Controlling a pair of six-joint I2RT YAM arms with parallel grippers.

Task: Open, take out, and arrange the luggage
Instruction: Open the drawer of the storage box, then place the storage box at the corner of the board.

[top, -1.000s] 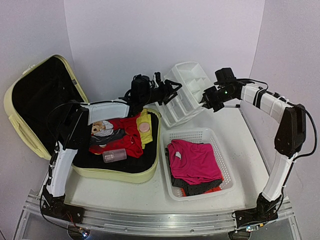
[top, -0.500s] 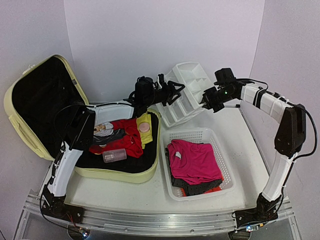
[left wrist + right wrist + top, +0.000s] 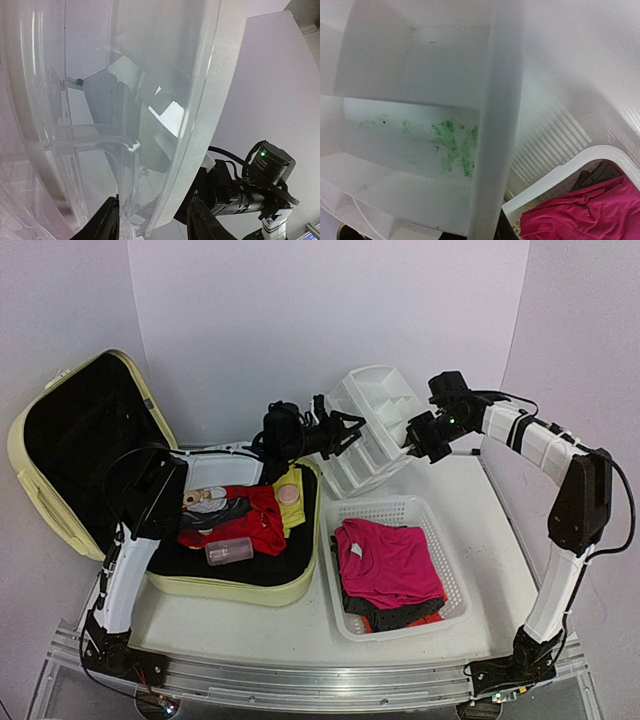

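One open luggage (image 3: 230,588), one mesh basket (image 3: 380,508), one tilted drawer organizer (image 3: 375,425).

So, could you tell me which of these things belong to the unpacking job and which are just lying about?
Job: suitcase, red clothes, bottle, organizer in the right hand, left hand at its rim.
Lying about (untouched now): basket, pink top.

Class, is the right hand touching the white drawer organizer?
Touching. In the top view the right hand clamps the right edge of the organizer, holding it tilted up.
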